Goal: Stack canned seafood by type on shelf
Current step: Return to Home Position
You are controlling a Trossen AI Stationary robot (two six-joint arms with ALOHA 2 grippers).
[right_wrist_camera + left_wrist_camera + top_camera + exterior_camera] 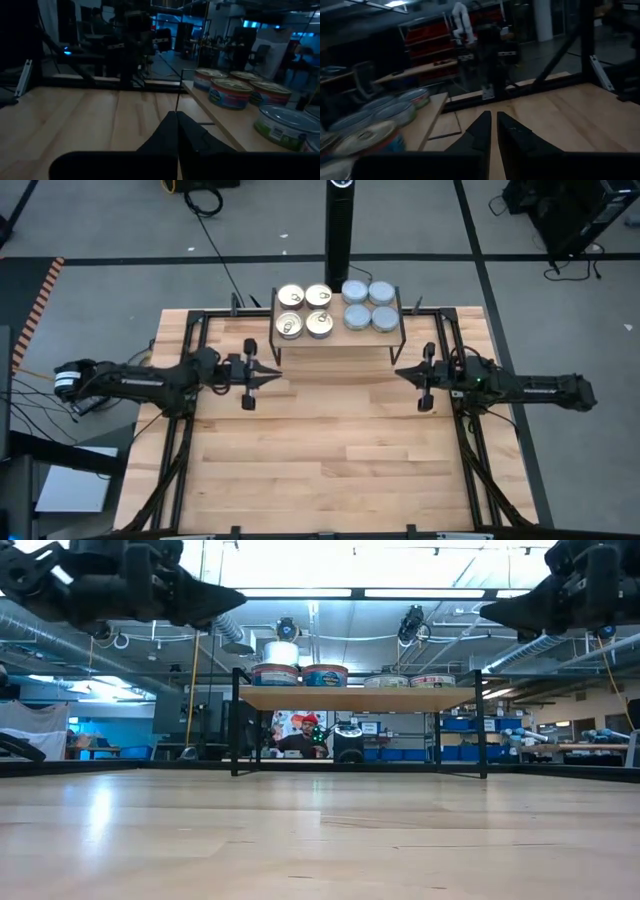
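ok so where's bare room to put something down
Shelf is crowded, eight tins cover all but its front strip. The tabletop is bare between the left hand and right hand and beyond them, away from the shelf.

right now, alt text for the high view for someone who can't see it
A small light-wood shelf on black wire legs holds four gold-lidded round tins on its left half and four blue-grey-lidded tins on its right. In front, the left gripper and right gripper point at each other, empty, above the wooden table.
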